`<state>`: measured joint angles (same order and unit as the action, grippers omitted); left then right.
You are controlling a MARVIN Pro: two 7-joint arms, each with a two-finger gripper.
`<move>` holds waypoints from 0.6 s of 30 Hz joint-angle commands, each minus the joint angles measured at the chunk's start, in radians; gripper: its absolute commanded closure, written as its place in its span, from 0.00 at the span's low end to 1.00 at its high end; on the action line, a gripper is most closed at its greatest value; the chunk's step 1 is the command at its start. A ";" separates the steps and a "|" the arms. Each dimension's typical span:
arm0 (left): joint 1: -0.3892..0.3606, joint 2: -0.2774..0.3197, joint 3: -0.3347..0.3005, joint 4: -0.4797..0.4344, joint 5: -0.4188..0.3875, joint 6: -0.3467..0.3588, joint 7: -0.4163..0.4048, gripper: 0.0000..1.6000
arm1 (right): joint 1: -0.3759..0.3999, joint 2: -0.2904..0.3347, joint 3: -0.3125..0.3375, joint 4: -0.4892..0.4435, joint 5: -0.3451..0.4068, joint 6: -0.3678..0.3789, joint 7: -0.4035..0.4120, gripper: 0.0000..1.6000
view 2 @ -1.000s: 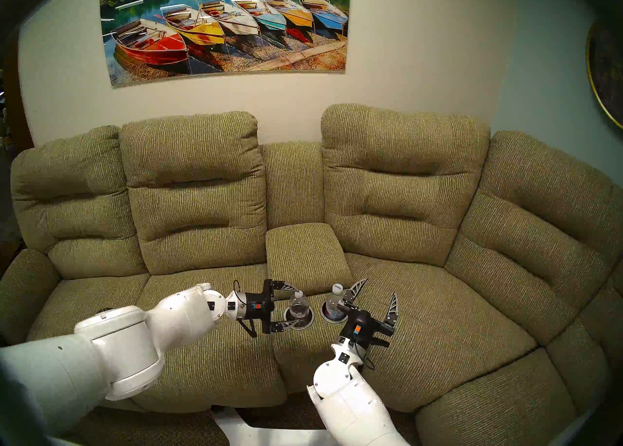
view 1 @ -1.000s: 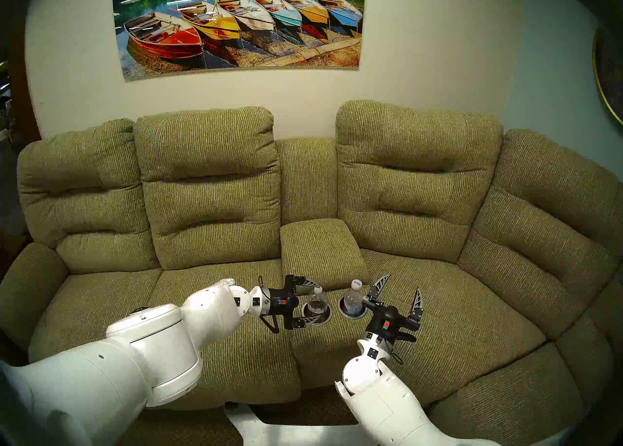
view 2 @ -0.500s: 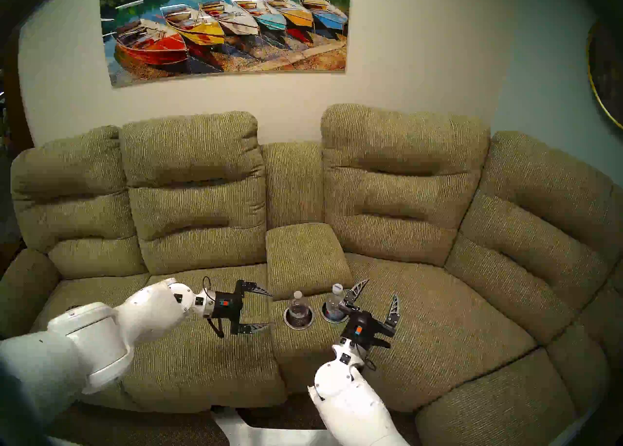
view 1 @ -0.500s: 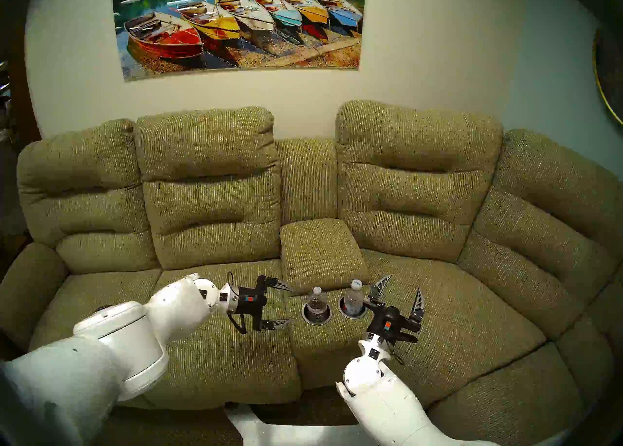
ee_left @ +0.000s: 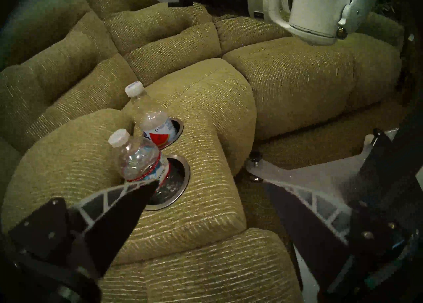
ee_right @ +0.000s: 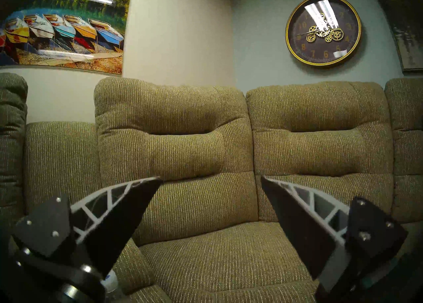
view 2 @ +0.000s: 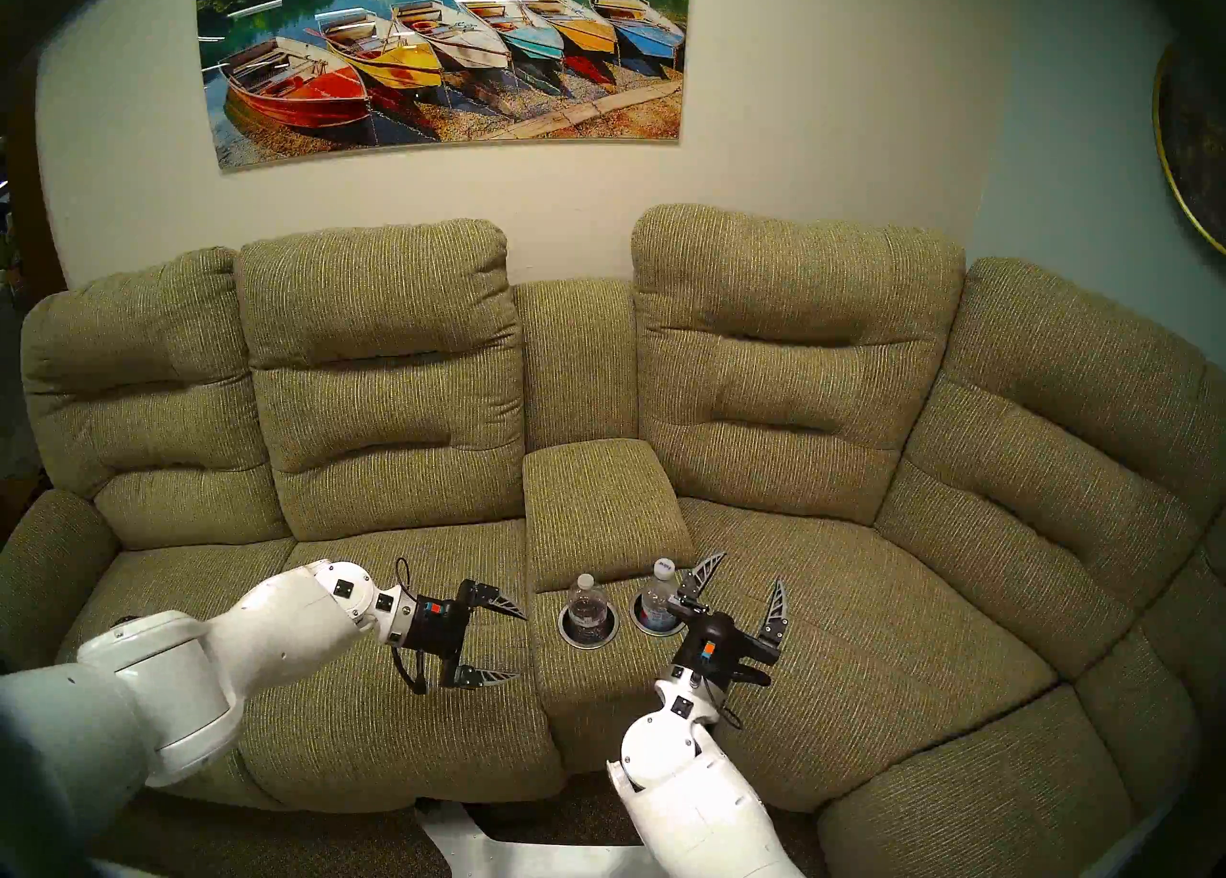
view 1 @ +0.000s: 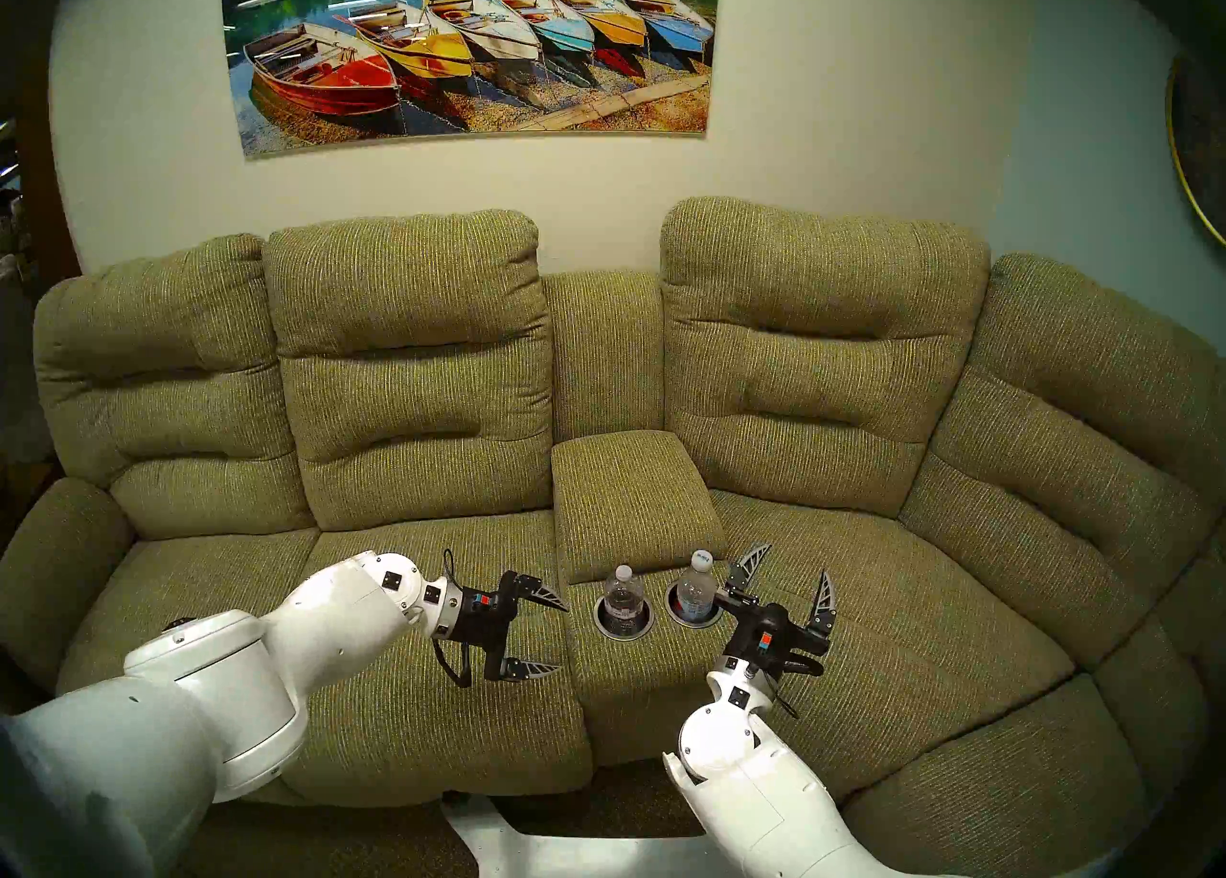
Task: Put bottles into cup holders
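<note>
Since a second ago, the left gripper [view 1: 564, 636] has drawn back from the left bottle [view 1: 624, 598], which it straddled then, and now hangs over the seat cushion beside the console, jaws spread wide and holding nothing. From the head's left eye, that bottle stands upright in the left cup holder [view 1: 624, 632], and the right bottle [view 1: 698, 588] stands upright in the right cup holder [view 1: 690, 619]. Both wells sit in the padded console of the green sofa [view 1: 411, 353]. Just right of the right bottle, the right gripper [view 1: 796, 570] points up and away, its jaws wide apart and empty, unmoved.

From the head's right eye, the same layout shows: left gripper [view 2: 522, 646] clear of the left bottle [view 2: 586, 599], right bottle [view 2: 661, 595] seated beside the right gripper [view 2: 748, 568].

On the left wrist view, both bottles lean across the tilted picture, each seated in its silver-rimmed well; the nearer one [ee_left: 139, 158] has a red-edged label, the farther one [ee_left: 151, 117] a red and white label. One finger's tip overlaps the nearer well's rim in this view.

On the right wrist view, spread fingers [ee_right: 119, 211] frame the sofa back, a boat picture [ee_right: 61, 30] and a wall clock [ee_right: 323, 29].
</note>
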<state>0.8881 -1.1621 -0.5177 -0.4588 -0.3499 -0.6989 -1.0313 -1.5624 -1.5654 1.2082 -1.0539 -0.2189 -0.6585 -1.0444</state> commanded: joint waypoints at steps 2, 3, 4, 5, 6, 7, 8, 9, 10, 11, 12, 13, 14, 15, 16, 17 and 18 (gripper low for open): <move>0.015 0.058 -0.027 -0.119 -0.037 0.091 -0.002 0.00 | -0.005 0.005 -0.002 -0.044 0.008 0.010 0.014 0.00; 0.017 0.062 -0.027 -0.128 -0.036 0.098 0.002 0.00 | -0.005 0.006 -0.003 -0.045 0.009 0.011 0.014 0.00; 0.020 0.067 -0.028 -0.139 -0.034 0.105 0.006 0.00 | -0.005 0.006 -0.003 -0.046 0.010 0.012 0.015 0.00; 0.023 0.071 -0.028 -0.149 -0.033 0.111 0.010 0.00 | -0.006 0.006 -0.003 -0.047 0.011 0.012 0.016 0.00; 0.026 0.076 -0.029 -0.159 -0.031 0.117 0.015 0.00 | -0.006 0.007 -0.003 -0.048 0.012 0.013 0.016 0.00; 0.029 0.081 -0.029 -0.170 -0.029 0.124 0.019 0.00 | -0.007 0.007 -0.004 -0.049 0.013 0.014 0.017 0.00; 0.029 0.081 -0.029 -0.170 -0.029 0.124 0.019 0.00 | -0.007 0.007 -0.004 -0.049 0.013 0.014 0.017 0.00; 0.030 0.083 -0.030 -0.176 -0.027 0.128 0.023 0.00 | -0.007 0.007 -0.004 -0.049 0.014 0.014 0.017 0.00; 0.034 0.088 -0.030 -0.187 -0.025 0.134 0.029 0.00 | -0.007 0.008 -0.004 -0.050 0.014 0.015 0.018 0.00; 0.035 0.090 -0.030 -0.191 -0.024 0.137 0.031 0.00 | -0.007 0.008 -0.004 -0.050 0.015 0.015 0.018 0.00; 0.036 0.092 -0.030 -0.194 -0.024 0.139 0.033 0.00 | -0.007 0.008 -0.005 -0.051 0.015 0.015 0.018 0.00; 0.036 0.092 -0.030 -0.194 -0.024 0.139 0.033 0.00 | -0.007 0.008 -0.005 -0.051 0.015 0.015 0.018 0.00; 0.037 0.094 -0.030 -0.199 -0.023 0.141 0.035 0.00 | -0.007 0.008 -0.005 -0.051 0.015 0.016 0.018 0.00; 0.038 0.096 -0.029 -0.204 -0.022 0.145 0.039 0.00 | -0.007 0.008 -0.005 -0.051 0.015 0.016 0.018 0.00; 0.038 0.096 -0.029 -0.204 -0.022 0.145 0.039 0.00 | -0.007 0.008 -0.005 -0.051 0.015 0.016 0.018 0.00; 0.039 0.098 -0.029 -0.207 -0.022 0.146 0.040 0.00 | -0.007 0.008 -0.005 -0.051 0.015 0.016 0.018 0.00; 0.040 0.099 -0.029 -0.210 -0.021 0.148 0.042 0.00 | -0.007 0.008 -0.005 -0.051 0.015 0.016 0.018 0.00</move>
<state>0.9325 -1.0827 -0.5405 -0.6321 -0.3715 -0.5606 -1.0001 -1.5762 -1.5524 1.2056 -1.0836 -0.1983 -0.6345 -1.0212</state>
